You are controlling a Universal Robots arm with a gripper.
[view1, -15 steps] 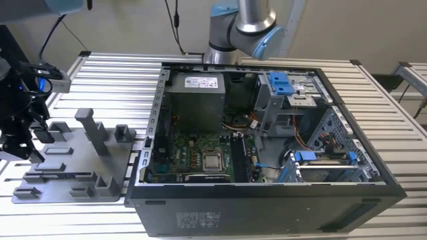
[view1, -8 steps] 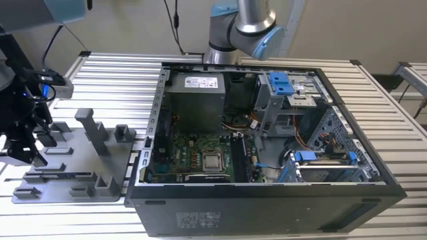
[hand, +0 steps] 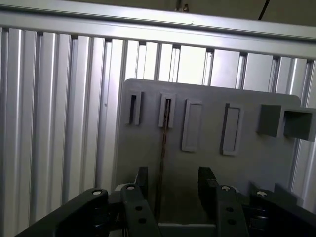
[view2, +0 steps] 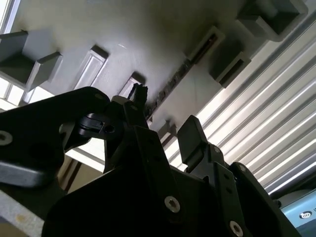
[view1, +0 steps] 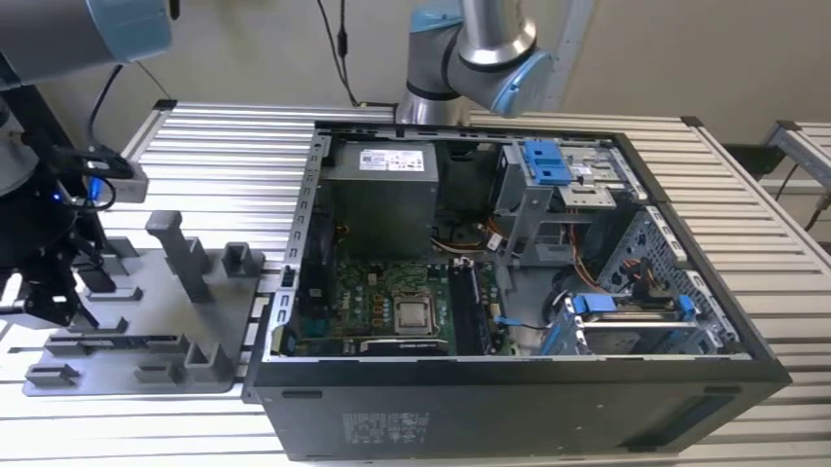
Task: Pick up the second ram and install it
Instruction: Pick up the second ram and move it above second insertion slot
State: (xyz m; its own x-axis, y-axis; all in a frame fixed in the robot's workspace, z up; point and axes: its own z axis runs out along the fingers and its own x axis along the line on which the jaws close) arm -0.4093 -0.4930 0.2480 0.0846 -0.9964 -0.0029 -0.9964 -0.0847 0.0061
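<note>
Grey plastic tray point(hand: 247, 163) is lying on the slatted metal desk point(view1: 221, 156). The open computer case point(view1: 520, 409) is standing just beside the tray, on the exterior view's right of it.

Memory stick point(hand: 163, 143) is standing on its thin edge in one of the tray's narrow slots. From the first wrist view it is reading as a dark line running along the tray's face. It is seated in the tray, not lifted.

Black fingers point(hand: 207, 182) are hanging over the tray, spread apart and gripping nothing. They are straddling the stick: one on each side of it, with the stick sitting closer to one finger than to the other. Contact is not showing; a gap is visible on both sides in both wrist views.

Arm point(view1: 58, 29) is reaching down over the tray's far side from the case, in the exterior view.

Step in hand, as I am judging it: the pick-up, at the stage of lining up on the stick. Nothing of the install is done. The green board point(view1: 377, 292) inside the case is sitting well apart from the tray.

What the grasp is calling for, by my reading: centring the fingers on the stick and closing on its two flat faces, square to the slot. An off-centre close would be pushing the thin board sideways against the slot walls. A straight lift out of the tray would be avoiding a jam.
</note>
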